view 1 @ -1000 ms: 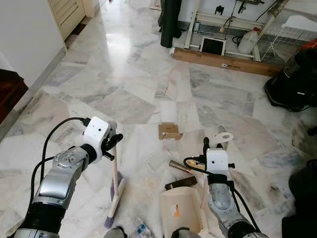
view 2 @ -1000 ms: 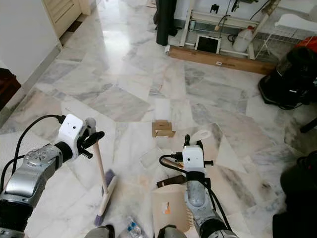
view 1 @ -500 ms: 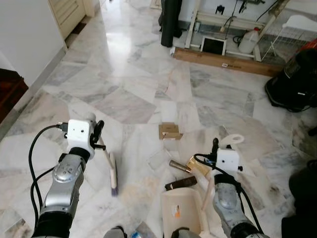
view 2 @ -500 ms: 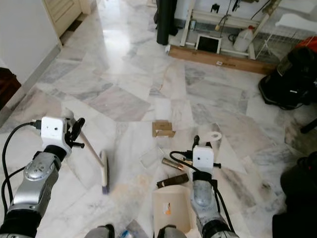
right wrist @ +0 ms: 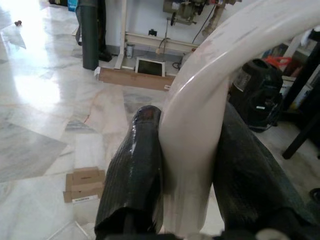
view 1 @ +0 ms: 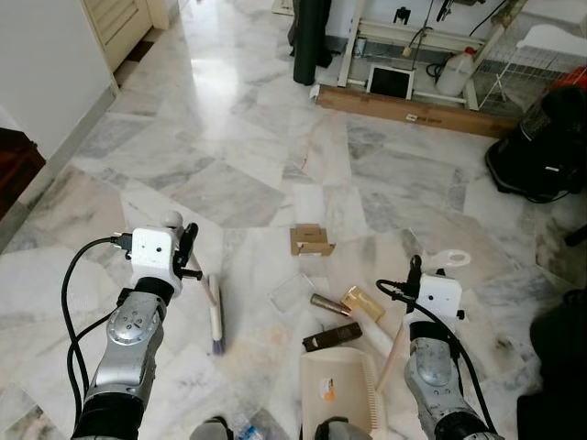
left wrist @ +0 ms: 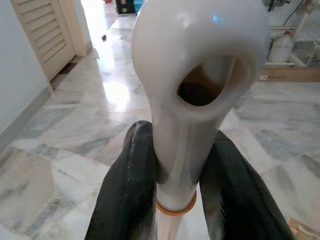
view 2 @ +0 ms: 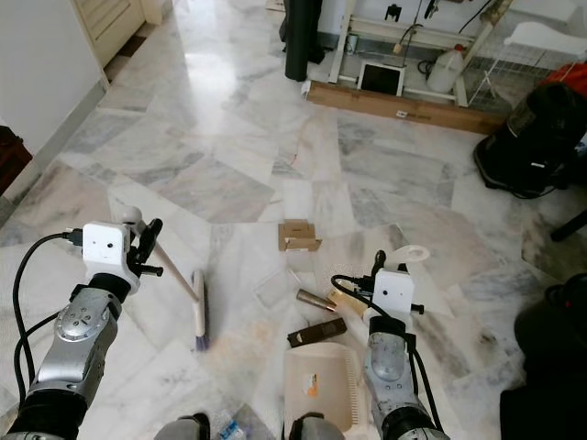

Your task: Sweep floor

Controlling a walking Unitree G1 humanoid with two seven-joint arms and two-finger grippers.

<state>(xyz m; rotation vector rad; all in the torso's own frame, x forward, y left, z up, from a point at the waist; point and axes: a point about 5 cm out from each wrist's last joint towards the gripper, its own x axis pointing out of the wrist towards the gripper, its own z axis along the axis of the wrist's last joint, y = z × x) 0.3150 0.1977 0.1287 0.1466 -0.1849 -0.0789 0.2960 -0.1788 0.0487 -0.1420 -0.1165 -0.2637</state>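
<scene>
Both silver arms bent forward, low; left tool (left wrist: 172,185) and right tool (right wrist: 190,175) black fingers clamped tight.

You can't read any text here. The dustpan (view 1: 337,394) carries a small orange sticker, too small to make out. The cardboard box (view 1: 310,240), just beyond the dustpan, shows a pale label strip, and the long cardboard carton (view 1: 413,110) well beyond it bears a tiny white label; neither is legible.

the dustpan (view 1: 337,392) is cut off at the frame's bottom edge, its handle partly behind the right arm. the small items (view 1: 240,428) at bottom centre are too cropped to identify.
</scene>
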